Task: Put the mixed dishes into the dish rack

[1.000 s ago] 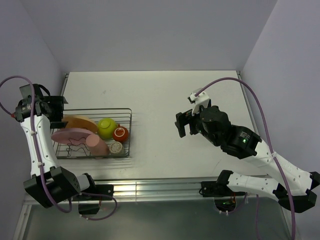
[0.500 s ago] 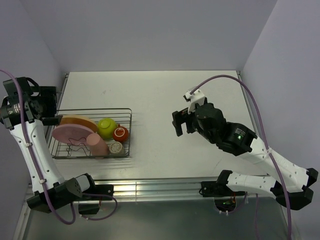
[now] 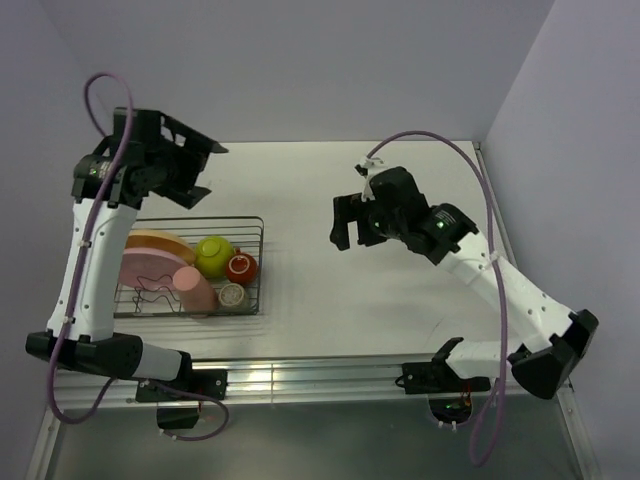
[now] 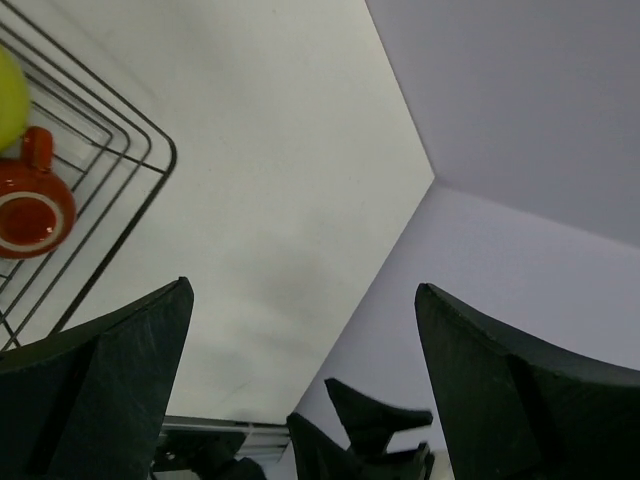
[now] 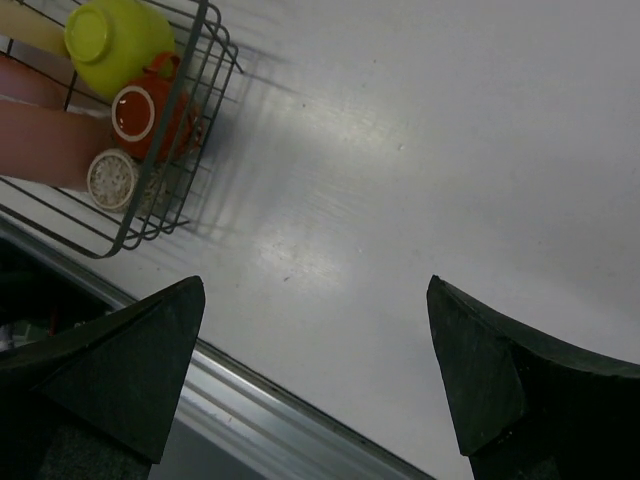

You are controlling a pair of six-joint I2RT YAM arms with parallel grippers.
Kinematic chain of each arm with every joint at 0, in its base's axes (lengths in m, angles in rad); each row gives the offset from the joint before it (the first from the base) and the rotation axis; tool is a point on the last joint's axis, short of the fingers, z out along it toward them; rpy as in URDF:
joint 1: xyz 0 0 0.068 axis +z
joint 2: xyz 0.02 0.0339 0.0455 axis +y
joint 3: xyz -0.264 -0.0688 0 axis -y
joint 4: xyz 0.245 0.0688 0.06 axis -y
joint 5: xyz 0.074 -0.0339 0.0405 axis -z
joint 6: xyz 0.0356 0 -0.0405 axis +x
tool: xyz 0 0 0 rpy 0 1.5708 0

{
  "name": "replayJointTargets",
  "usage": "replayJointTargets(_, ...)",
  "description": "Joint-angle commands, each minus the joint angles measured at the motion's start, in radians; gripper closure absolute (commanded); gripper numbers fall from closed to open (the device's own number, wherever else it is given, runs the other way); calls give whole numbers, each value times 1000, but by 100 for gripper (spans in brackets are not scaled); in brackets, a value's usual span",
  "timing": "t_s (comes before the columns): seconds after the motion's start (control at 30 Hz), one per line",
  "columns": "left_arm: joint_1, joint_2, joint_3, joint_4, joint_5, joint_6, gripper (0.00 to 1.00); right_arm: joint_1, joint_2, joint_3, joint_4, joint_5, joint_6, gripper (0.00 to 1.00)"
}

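The dish rack (image 3: 262, 262) stands at the left of the table and holds all the dishes. The pink plate (image 3: 140, 266) and yellow-orange plate (image 3: 155, 242) lean at its left. The lime-green bowl (image 3: 213, 255), red-orange mug (image 3: 241, 267), salmon-pink cup (image 3: 196, 288) and beige-grey cup (image 3: 232, 295) sit at its right. My left gripper (image 3: 205, 172) is open and empty, raised high behind the rack. My right gripper (image 3: 352, 235) is open and empty above mid-table. The right wrist view shows the rack (image 5: 190, 110), bowl, mug and beige-grey cup (image 5: 110, 178).
The left wrist view shows the rack's corner (image 4: 160, 150), the red-orange mug (image 4: 30, 205) and the right arm's gripper (image 4: 370, 430) far off. A metal rail (image 3: 320, 375) runs along the table's near edge. Walls close in the left, back and right sides.
My left arm has swung up and back from the rack's left side, its gripper now high behind the rack. My right gripper has drifted left.
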Motion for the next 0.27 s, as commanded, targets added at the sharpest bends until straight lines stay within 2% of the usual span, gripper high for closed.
replayJointTargets(0.0,-146,7,47,110,-22,54,1,-26,61,46,-66,-145,82,0)
replayJointTargets(0.1,-271,15,14,200,-1,94,1,-28,66,23,-63,-175,103,0)
replayJointTargets(0.23,-383,20,-5,251,14,163,1,-31,-95,-100,57,-181,157,0)
